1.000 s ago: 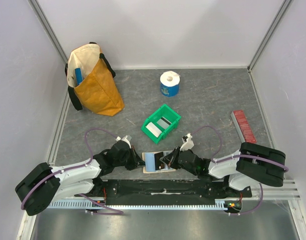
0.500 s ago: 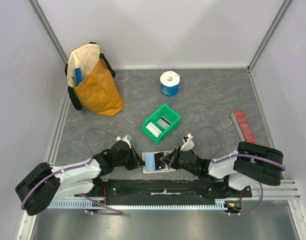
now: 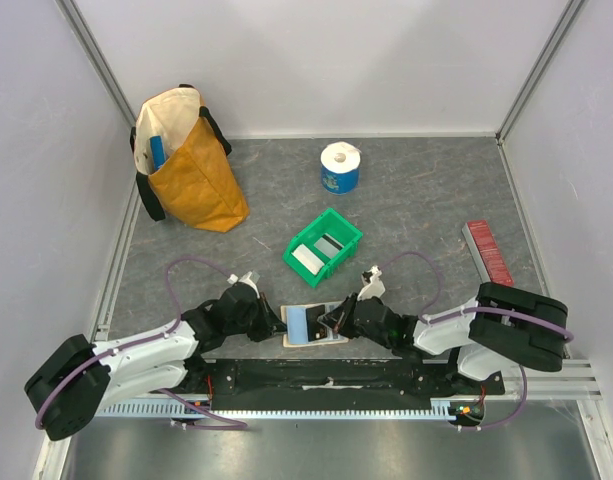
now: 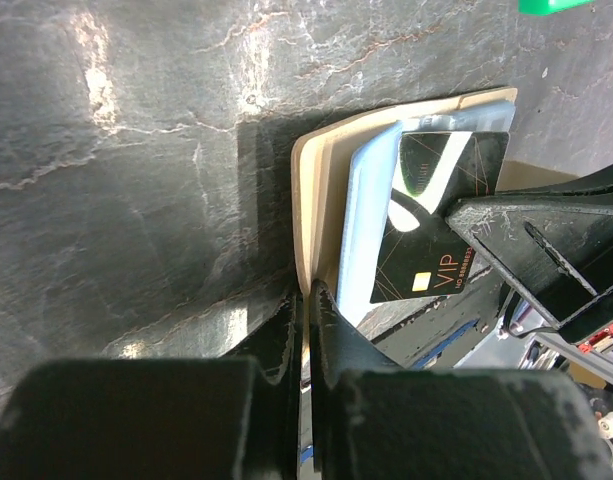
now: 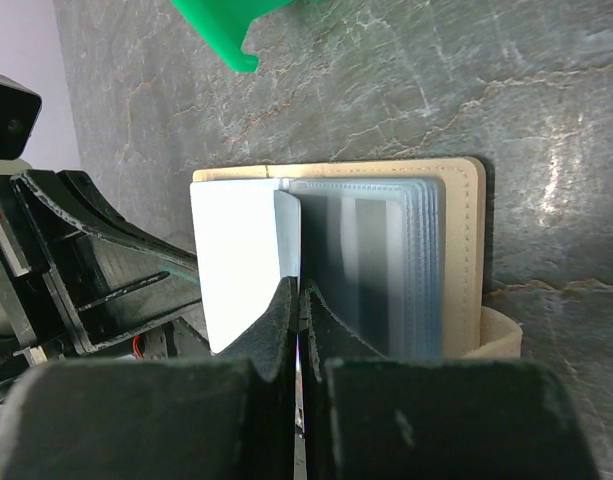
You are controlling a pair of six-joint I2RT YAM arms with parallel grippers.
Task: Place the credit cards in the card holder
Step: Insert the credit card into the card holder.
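The tan card holder (image 3: 308, 341) lies open at the near edge between both arms, its clear pockets (image 5: 386, 260) fanned and a pale blue leaf (image 4: 364, 230) uppermost. My left gripper (image 3: 279, 322) (image 4: 308, 292) is shut on the card holder's (image 4: 308, 200) left cover edge. My right gripper (image 3: 331, 322) (image 5: 302, 288) is shut on a dark credit card (image 4: 436, 230) marked VIP, held over the pockets and seen edge-on in the right wrist view. Two more credit cards, one white (image 3: 308, 257) and one greyish (image 3: 329, 243), lie in the green bin (image 3: 346, 228).
A yellow bag (image 3: 191, 165) stands at the back left and a blue-and-white roll (image 3: 339, 167) at the back middle. A red ridged strip (image 3: 488, 253) lies along the right wall. The holder's closing tab (image 5: 498, 335) sticks out on its right.
The left arm has shifted slightly leftward, and the right gripper has kept the dark card in place over the holder. Both grips are unchanged.
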